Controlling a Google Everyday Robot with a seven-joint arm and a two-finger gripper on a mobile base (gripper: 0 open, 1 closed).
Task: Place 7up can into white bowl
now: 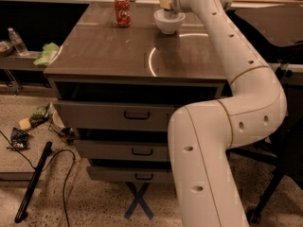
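Note:
The white bowl (pixel 169 23) stands on the far part of the brown table (pixel 113 51), right of centre. My gripper (pixel 166 4) is at the end of the long white arm and hangs right over the bowl, just above its rim. The 7up can does not show plainly; the gripper and wrist cover the space above the bowl, so I cannot tell whether it is held there.
A red-orange soda can (pixel 122 11) stands upright to the left of the bowl. The table has drawers (pixel 137 115) at its front. A water bottle (pixel 18 41) and a green cloth (pixel 45 55) lie on a low shelf at left. Litter and a black cable (pixel 33 181) lie on the floor.

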